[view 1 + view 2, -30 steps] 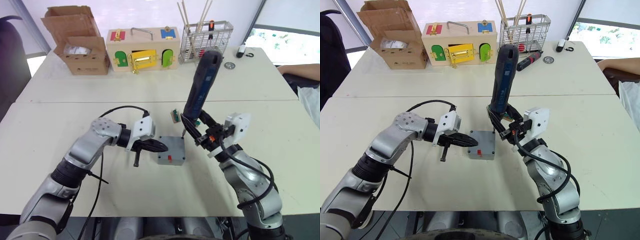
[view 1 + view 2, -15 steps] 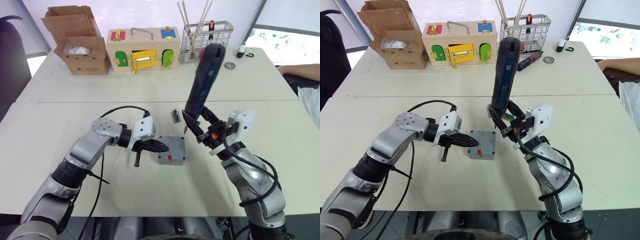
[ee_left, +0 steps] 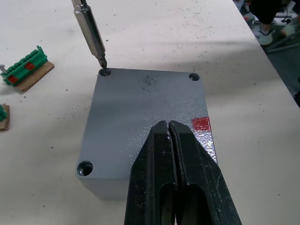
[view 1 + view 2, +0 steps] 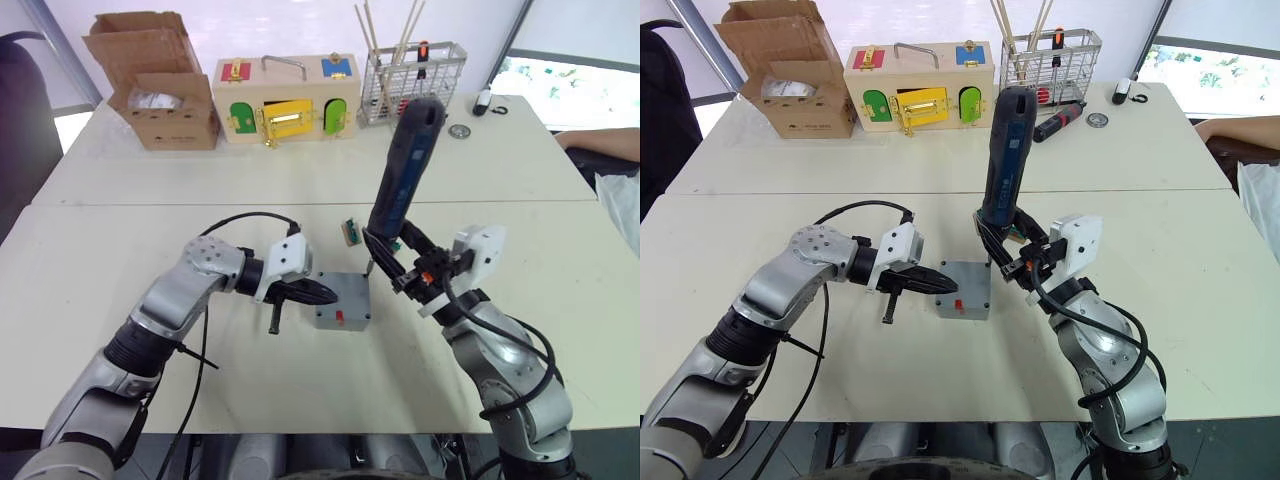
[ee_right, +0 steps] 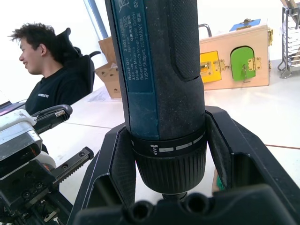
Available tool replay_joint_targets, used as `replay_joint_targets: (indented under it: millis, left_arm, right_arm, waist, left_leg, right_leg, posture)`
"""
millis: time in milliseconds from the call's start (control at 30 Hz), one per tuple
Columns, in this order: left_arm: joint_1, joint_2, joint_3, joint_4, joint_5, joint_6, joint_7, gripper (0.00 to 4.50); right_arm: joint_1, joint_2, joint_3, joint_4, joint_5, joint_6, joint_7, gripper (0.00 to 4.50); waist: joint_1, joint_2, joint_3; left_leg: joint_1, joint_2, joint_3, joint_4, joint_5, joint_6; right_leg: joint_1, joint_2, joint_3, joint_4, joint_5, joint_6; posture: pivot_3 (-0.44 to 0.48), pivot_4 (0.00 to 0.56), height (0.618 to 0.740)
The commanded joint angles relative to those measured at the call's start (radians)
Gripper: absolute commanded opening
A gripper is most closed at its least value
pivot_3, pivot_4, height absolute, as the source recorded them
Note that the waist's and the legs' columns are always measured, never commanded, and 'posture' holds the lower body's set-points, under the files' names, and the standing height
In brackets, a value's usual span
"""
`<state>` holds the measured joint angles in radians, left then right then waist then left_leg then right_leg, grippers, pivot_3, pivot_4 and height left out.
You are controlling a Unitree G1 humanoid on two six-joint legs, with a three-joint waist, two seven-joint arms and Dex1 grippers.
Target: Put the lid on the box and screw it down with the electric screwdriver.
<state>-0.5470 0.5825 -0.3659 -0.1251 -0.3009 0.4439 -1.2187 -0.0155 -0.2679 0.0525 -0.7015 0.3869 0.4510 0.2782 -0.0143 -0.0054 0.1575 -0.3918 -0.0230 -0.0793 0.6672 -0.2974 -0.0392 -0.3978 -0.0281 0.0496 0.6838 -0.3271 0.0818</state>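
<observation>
White tabletop [image 4: 150,230]: lid [image 3: 140,117] sits on box [image 4: 342,303] at centre, left claw [image 3: 171,140] pressed together, pinning it down, while right claw [image 4: 1002,243] pinches electric screwdriver [image 4: 402,165], bit in a corner screw hole

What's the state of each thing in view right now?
lid: seated on the box, left gripper pressing on it
box: closed, on table
electric screwdriver: near upright, bit tip in a corner screw hole
left gripper: jaws shut
right gripper: shut on electric screwdriver
cardboard carton: flaps open
</observation>
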Motion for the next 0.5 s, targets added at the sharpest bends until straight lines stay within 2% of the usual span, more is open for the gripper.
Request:
replay_joint_targets:
  millis: [33, 500]
  left_arm:
    - [0.016, 0.008, -0.022, 0.015, 0.030, 0.009, 0.001, 0.00]
    - [0.020, 0.009, -0.024, 0.016, 0.033, 0.007, 0.002, 0.00]
  right_arm:
    - [-0.009, 0.011, 0.003, -0.044, 0.003, -0.043, 0.007, 1.91]
    - [0.024, 0.009, 0.044, -0.010, -0.049, -0.081, 0.028, 1.91]
  waist:
    - [0.000, 0.000, 0.000]
    - [0.000, 0.000, 0.000]
  left_leg:
    - [0.000, 0.000, 0.000, 0.000, 0.000, 0.000]
    - [0.000, 0.000, 0.000, 0.000, 0.000, 0.000]
  right_leg:
    - [0.000, 0.000, 0.000, 0.000, 0.000, 0.000]
    - [0.000, 0.000, 0.000, 0.000, 0.000, 0.000]
  posture:
    - [0.000, 0.150, 0.740]
    - [0.000, 0.150, 0.740]
